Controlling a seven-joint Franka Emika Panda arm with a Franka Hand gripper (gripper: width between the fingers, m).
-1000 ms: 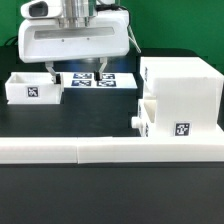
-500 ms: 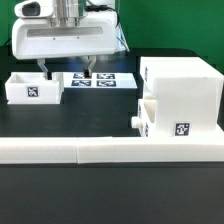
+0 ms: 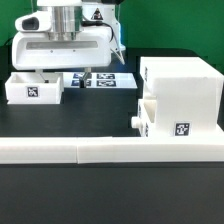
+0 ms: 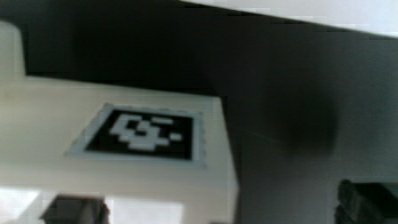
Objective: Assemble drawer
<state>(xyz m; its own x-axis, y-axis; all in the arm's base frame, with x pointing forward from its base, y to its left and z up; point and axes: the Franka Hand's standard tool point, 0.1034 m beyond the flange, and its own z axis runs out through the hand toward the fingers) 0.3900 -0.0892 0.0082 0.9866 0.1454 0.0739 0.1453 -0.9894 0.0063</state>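
Observation:
The large white drawer housing (image 3: 182,92) stands at the exterior view's right, with one knobbed tray (image 3: 146,118) partly in its lower front. The second tray (image 3: 32,88) lies loose at the left, its tag facing front. My gripper (image 3: 65,73) hangs open and empty low over that loose tray's right end, one finger at the tray and the other over the marker board (image 3: 108,80). In the wrist view the tray's tagged white wall (image 4: 146,132) fills the lower left of the frame, and my gripper (image 4: 221,208) straddles its edge with dark fingertips (image 4: 71,212) blurred.
Long low white border bars (image 3: 100,152) run across the front of the black table. The housing stands right of the marker board.
My gripper has moved to the exterior view's left and come lower, from over the marker board to the loose tray's right end. It has stayed open. The drawer parts have not moved.

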